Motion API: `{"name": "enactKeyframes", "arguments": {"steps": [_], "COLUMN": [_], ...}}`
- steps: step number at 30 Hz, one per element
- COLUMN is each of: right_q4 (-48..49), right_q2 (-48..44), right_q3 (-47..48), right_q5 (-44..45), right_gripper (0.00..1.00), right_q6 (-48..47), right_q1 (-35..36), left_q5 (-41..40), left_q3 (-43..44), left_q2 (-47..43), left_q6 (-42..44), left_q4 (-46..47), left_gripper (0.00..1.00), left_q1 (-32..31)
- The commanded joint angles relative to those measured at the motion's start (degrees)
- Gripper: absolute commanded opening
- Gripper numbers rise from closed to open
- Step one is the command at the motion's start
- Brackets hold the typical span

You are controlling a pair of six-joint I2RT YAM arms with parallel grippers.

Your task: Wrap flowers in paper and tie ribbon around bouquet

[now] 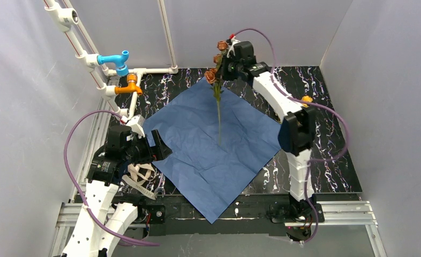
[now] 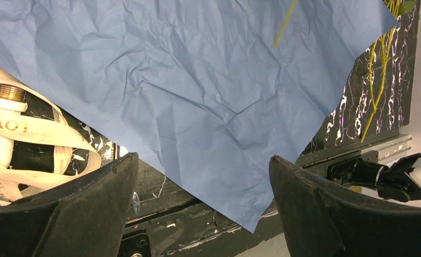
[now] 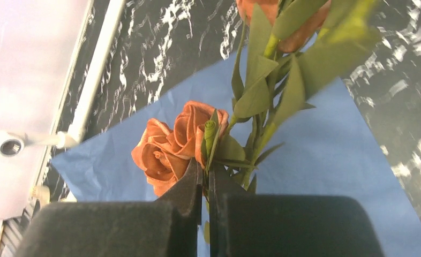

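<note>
step: I'm placing the flowers [image 1: 212, 76] onto the paper [image 1: 208, 144]; wrapping and tying are not yet begun, so I'm judging this as early in the task.
right gripper [image 3: 205, 176]: I'm clamping it on the stems just below the orange-brown rose heads [image 3: 171, 147], jaws nearly together around the stalks.
flowers position: I'm hanging the bunch over the far corner of the sheet, heads up and stems trailing down toward the sheet's middle; I can't tell whether the stem tips are touching the paper.
paper: it's lying flat as a diamond on the black marbled table [image 1: 326, 160], creased, near corner overhanging the table's front edge.
left gripper [image 1: 153, 151]: I'm holding it wide open and empty just beside the sheet's left edge.
ribbon [image 1: 140, 175]: it's sitting in a loose cream pile on the table under the left arm, beside the paper [image 2: 197, 96] and untouched.
next move: I'm planning to lower the right arm and lay the stems diagonally along the sheet, heads at the far corner, then let go.
needs: I'm expecting a slow descent so the thin stems aren't bending, and the left gripper [image 2: 203, 159] ready to pinch the paper edge for the fold.
risk: the thin sheet may be sliding as the stems drag across it.
</note>
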Motion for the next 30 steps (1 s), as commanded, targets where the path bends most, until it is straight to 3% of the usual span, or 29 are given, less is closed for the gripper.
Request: {"name": "enactKeyframes", "arguments": {"steps": [1, 11, 22, 30], "right_q4": [-0.1, 10.2, 21.1, 23.2], "right_q2": [12.8, 25.8, 32.9, 36.1], "right_q3": [15.3, 23.3, 23.9, 23.6], "right_q5": [-3.8, -4.6, -3.9, -2.5], "right_gripper": [0.01, 0.01, 0.01, 0.13], "right_q6": [1.7, 4.4, 3.6, -0.4], "right_q1": [0.1, 0.4, 0.4, 0.4], "left_q5": [2.1, 3.2, 3.6, 3.7], "left_q3": [-0.6, -0.8, -0.9, -0.9], "left_q2": [-0.7, -1.3, -0.9, -0.3], "left_q6": [1.2, 1.5, 1.6, 1.6], "left_q4": [0.6, 1.2, 1.3, 1.4], "left_gripper": [0.9, 0.9, 0.9, 0.9], "left_q1": [0.5, 0.7, 1.2, 1.6]}}
